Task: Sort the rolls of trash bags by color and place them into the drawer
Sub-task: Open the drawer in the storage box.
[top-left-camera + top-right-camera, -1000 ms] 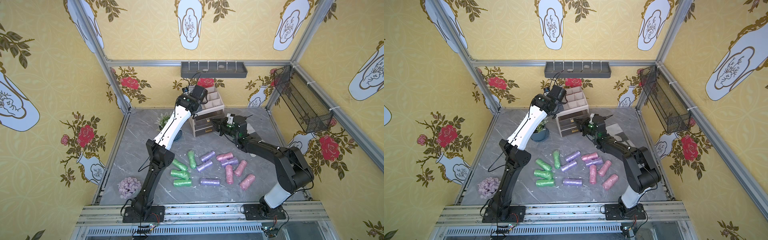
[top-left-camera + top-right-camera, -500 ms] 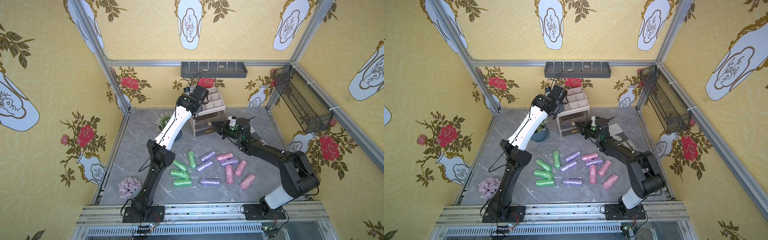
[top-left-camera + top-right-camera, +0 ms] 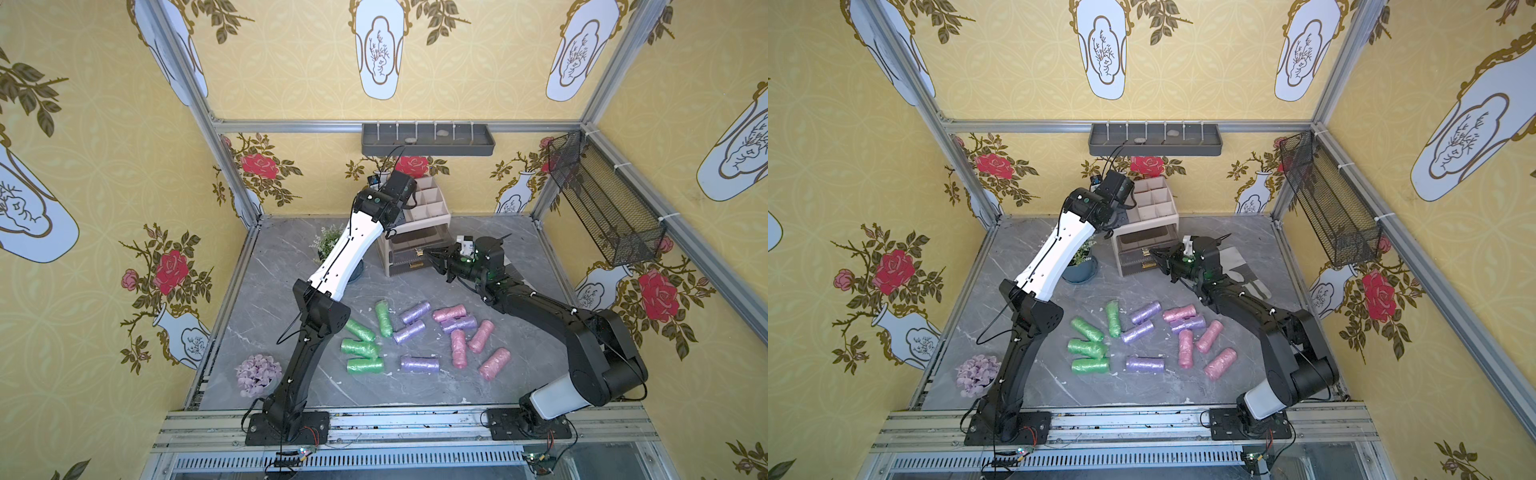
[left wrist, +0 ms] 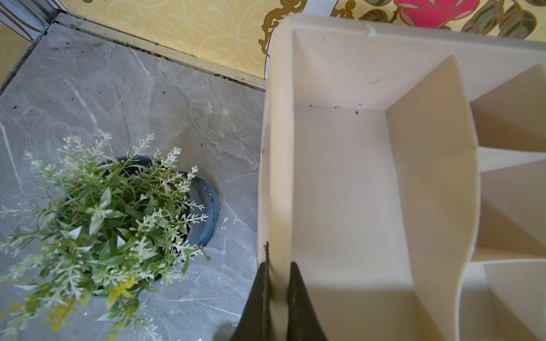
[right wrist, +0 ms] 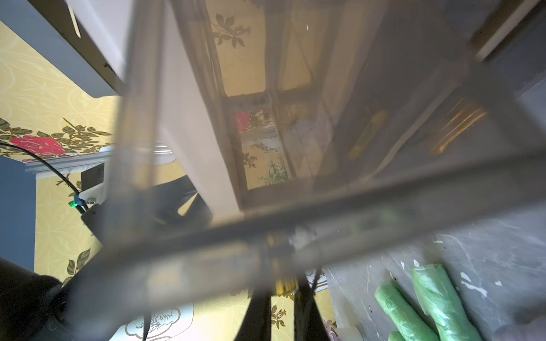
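Left fingers (image 4: 298, 298) clenched astride the side wall of the cream organiser (image 4: 276, 147), beside the potted plant (image 4: 103, 212). All rolls lie loose on the bench (image 3: 286, 270), forward of the organiser and well apart from both sets of fingers: green rolls (image 3: 360, 348), then lilac rolls (image 3: 419, 363), then pink rolls (image 3: 459, 353). Right fingers (image 5: 260, 321) closed at the front of the smoky drawer (image 3: 403, 245), apparently nipping its gold handle (image 5: 283, 285); that view is blurred.

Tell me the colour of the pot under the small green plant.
The pot is dull blue; the left wrist view shows it best.
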`<state>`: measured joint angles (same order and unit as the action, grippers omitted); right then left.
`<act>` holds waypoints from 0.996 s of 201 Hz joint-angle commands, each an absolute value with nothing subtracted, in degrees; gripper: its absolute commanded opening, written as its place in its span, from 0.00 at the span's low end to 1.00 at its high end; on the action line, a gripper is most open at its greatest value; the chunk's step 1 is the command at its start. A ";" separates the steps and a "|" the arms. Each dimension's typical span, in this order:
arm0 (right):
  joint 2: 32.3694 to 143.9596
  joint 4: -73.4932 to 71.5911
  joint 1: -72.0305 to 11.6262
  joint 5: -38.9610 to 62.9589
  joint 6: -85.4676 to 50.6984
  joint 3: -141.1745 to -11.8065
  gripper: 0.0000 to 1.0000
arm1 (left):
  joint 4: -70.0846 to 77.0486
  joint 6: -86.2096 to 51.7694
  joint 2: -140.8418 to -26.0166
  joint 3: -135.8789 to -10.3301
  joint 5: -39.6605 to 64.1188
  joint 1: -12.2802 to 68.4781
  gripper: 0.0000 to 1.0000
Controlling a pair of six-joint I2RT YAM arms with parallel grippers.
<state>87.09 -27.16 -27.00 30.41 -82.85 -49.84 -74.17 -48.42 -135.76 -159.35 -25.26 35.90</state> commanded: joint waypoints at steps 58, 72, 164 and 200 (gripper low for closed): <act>85.71 -23.74 -26.72 34.00 -81.02 -48.54 0.00 | -71.90 -48.96 -134.90 -159.79 -26.92 35.77 0.00; 85.20 -23.42 -26.82 34.19 -81.09 -48.12 0.00 | -72.02 -49.03 -135.09 -159.78 -26.89 35.77 0.00; 81.70 -19.88 -28.16 34.28 -80.59 -45.98 0.00 | -72.01 -49.31 -135.35 -159.65 -26.80 35.82 0.00; 80.82 -19.35 -29.44 33.40 -80.77 -45.01 0.00 | -71.90 -49.48 -135.48 -159.61 -26.54 35.77 0.00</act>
